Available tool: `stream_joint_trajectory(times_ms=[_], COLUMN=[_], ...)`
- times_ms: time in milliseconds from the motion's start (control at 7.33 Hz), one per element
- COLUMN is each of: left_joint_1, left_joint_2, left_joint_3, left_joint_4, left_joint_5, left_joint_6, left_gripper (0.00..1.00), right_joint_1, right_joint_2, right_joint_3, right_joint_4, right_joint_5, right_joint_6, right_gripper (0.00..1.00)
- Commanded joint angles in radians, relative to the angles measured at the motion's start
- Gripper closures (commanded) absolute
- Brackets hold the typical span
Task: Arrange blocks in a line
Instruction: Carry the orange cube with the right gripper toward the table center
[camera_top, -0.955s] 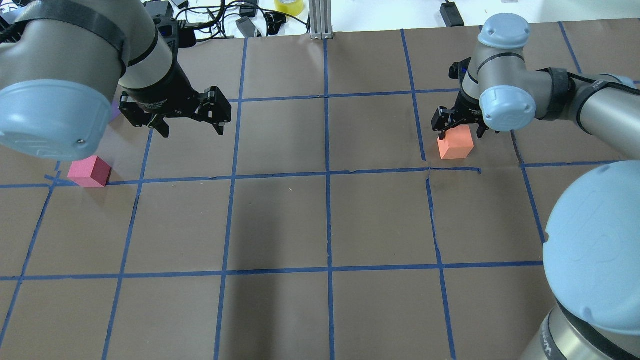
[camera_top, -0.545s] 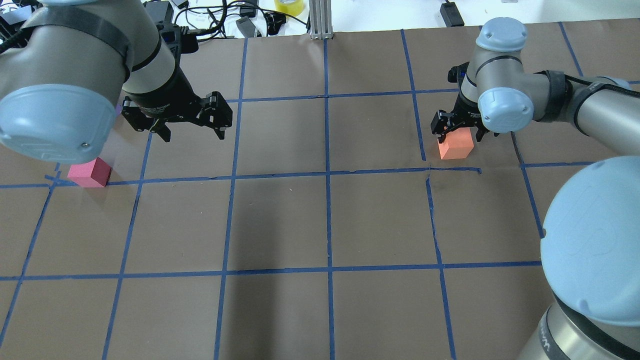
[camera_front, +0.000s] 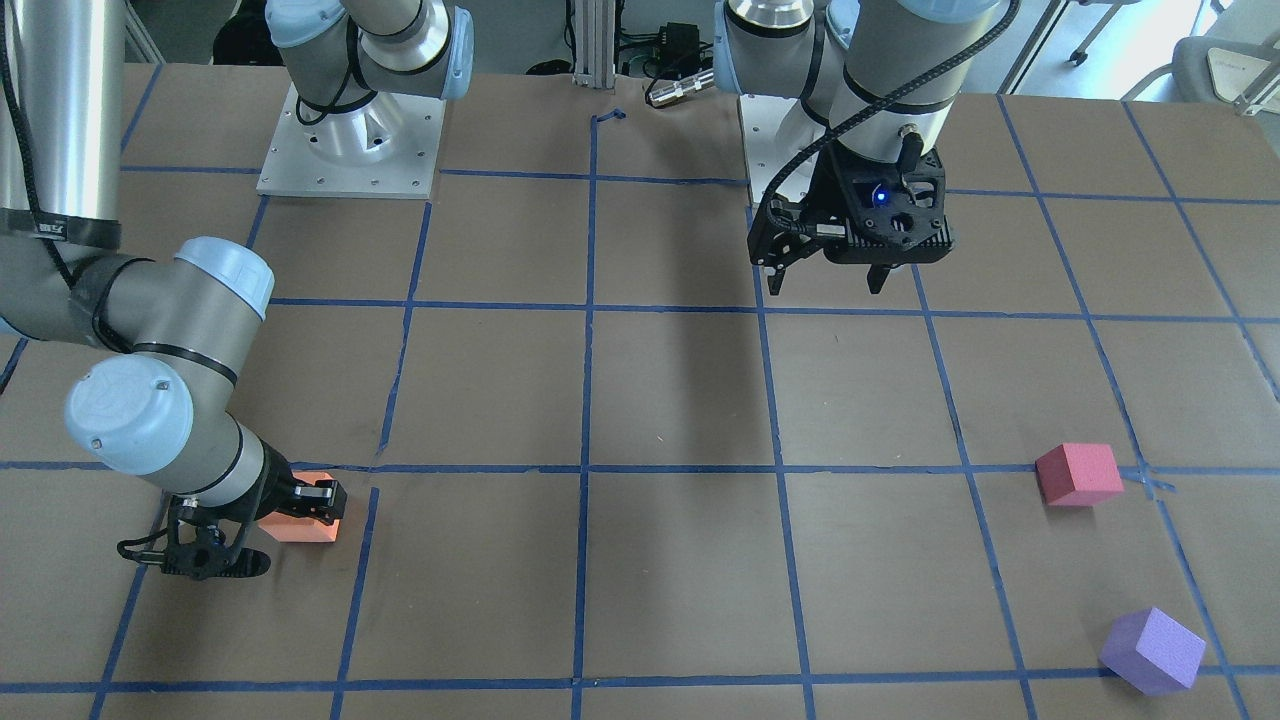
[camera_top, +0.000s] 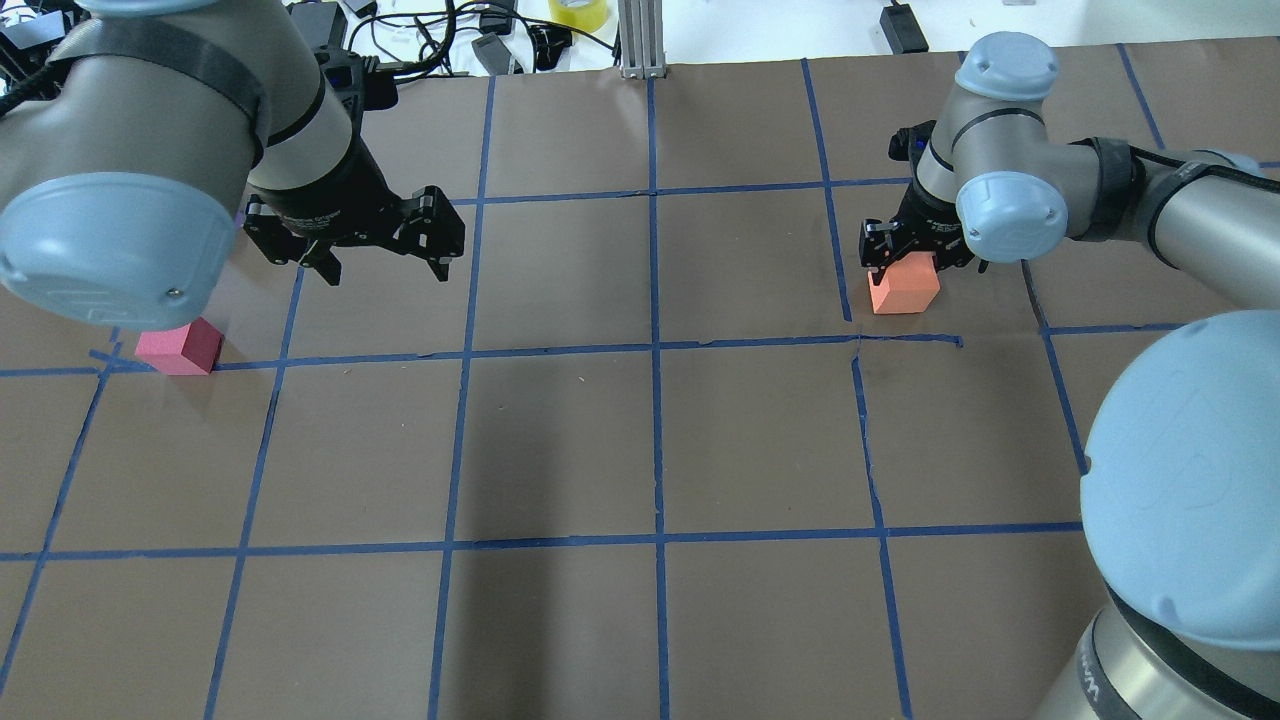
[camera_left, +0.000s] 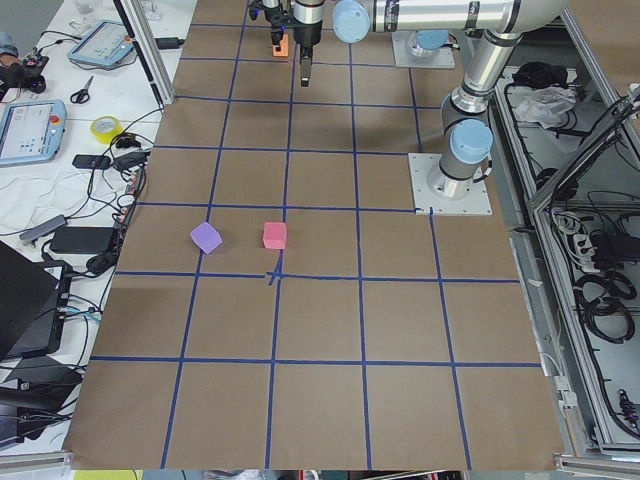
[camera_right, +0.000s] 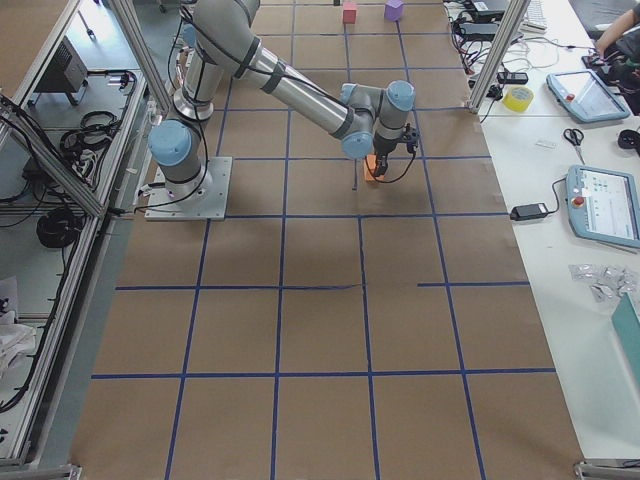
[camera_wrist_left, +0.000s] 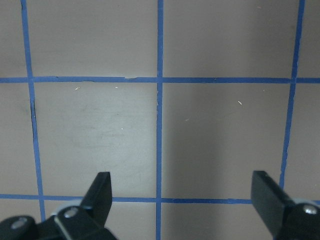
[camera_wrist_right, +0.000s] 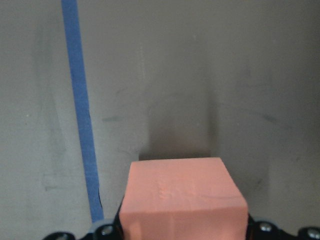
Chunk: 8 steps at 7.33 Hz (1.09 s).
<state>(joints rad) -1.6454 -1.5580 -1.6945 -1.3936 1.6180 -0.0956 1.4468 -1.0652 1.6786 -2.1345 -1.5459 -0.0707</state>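
Overhead exterior: we see the orange block (camera_top: 905, 292) to the right of the aluminium post (camera_top: 640, 40), on the robot's side of it. It is just right of a short blue tape line (camera_top: 838, 270). The right gripper (camera_top: 906, 262) is clamped on it, fingers pointing down, one on each side. In the right wrist view the block fills the gap between the fingers, with its shadow on the brown paper (camera_top: 560, 450) just beyond. We can't tell whether the block rests on the paper or hangs just off it.

The reddish-pink block (camera_top: 180, 348) is well left of the post and slightly further from the post's table edge than the orange one. It lies flat on the paper, just beside a tape crossing.

The purple block (camera_front: 1152, 650) is also left of the post, closer to the post's edge than the reddish-pink one. It is apart from that block and turned at an angle to the grid. In the overhead view the left arm (camera_top: 150, 150) covers nearly all of it.

The left gripper (camera_top: 386, 272) hovers left of the post, sideways between the post and the reddish-pink block. Its jaws are spread wide with nothing in them. In the left wrist view we see only paper and tape between the fingers.
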Motion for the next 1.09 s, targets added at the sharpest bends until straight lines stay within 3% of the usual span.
stream_joint_trajectory(times_ms=[0,545,955], left_joint_1=[0.001,-0.001,-0.002], left_joint_2=[-0.008,0.032,0.048], left_joint_3=[-0.001,-0.010,-0.013], left_joint_4=[0.002,0.008,0.001], left_joint_5=[0.003,0.016,0.017], left_joint_6=[-0.004,0.002,0.002], left_gripper=[0.00,0.00,0.00], right_joint_1=[0.039,0.317,0.452], right_joint_2=[-0.024,0.011,0.144], right_joint_3=[-0.035,-0.170,-0.321], right_joint_4=[0.017,0.053,0.050], right_joint_5=[0.004,0.027,0.024], right_joint_6=[0.075,0.490,0.525], right_gripper=[1.00,1.00,1.00])
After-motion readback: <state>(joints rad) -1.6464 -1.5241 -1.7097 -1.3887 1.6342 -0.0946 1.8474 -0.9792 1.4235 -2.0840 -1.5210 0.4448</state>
